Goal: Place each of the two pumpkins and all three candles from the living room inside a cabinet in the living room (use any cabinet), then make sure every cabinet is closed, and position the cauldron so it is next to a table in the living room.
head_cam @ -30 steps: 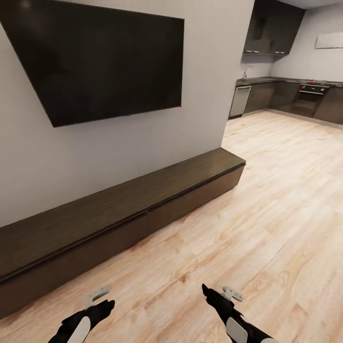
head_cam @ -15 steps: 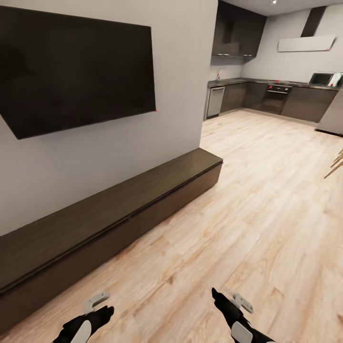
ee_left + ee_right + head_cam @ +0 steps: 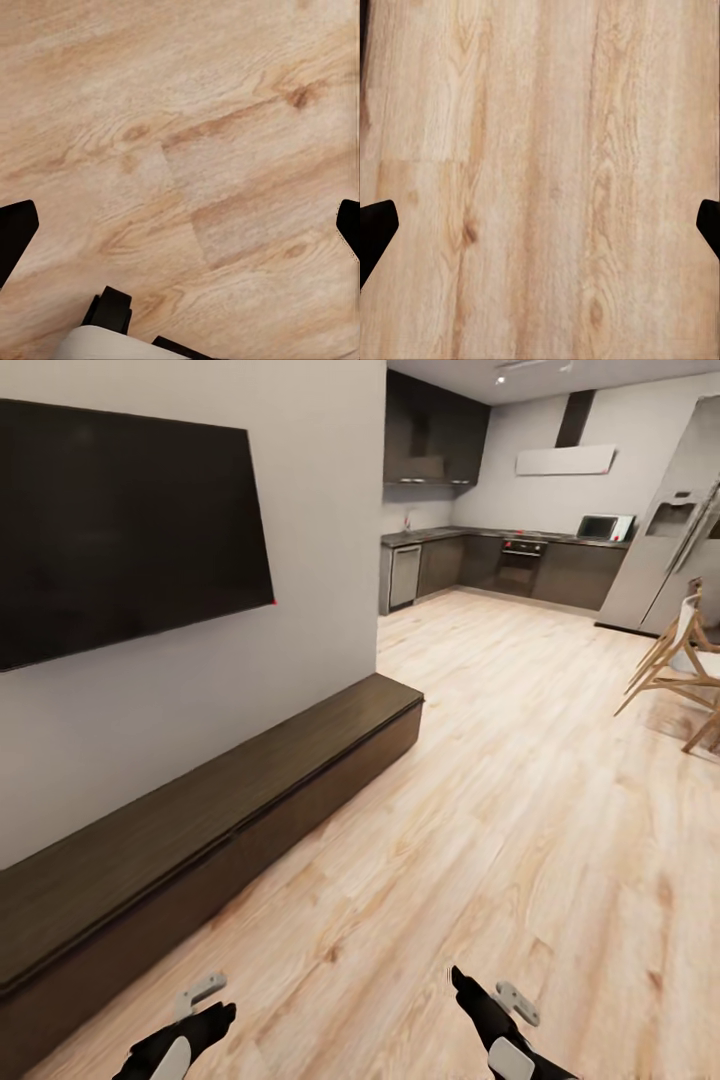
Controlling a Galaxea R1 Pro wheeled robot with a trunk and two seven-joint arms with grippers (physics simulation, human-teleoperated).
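**Robot beside the long cabinet, arms low, nothing in hand**

Here the pale plank floor (image 3: 520, 790) takes up most of the room, running from the robot's arms back to a kitchen (image 3: 500, 560) at the far end. On the robot's left stands a grey wall (image 3: 300, 650) with a big black screen (image 3: 120, 530) hung on it. Along the foot of that wall lies the cabinet (image 3: 200, 830), a long, low, dark-brown unit; its fronts sit flush, so it looks closed. It ends where the wall ends, just short of the kitchen opening.

Farther off, on the right, a tall steel fridge (image 3: 670, 530) stands against the back wall, and in front of it a light wooden chair (image 3: 675, 665) leans at the picture's edge. Dark kitchen units line the back, with an oven (image 3: 520, 565) set among them and a microwave (image 3: 598, 527) on the counter.

Down at the near edge both arms hang low over the floor. The left gripper (image 3: 180, 225) has its fingers spread wide apart with bare planks between them. The right gripper (image 3: 540, 225) is spread just as wide, over bare planks too. Each is well apart from the cabinet.
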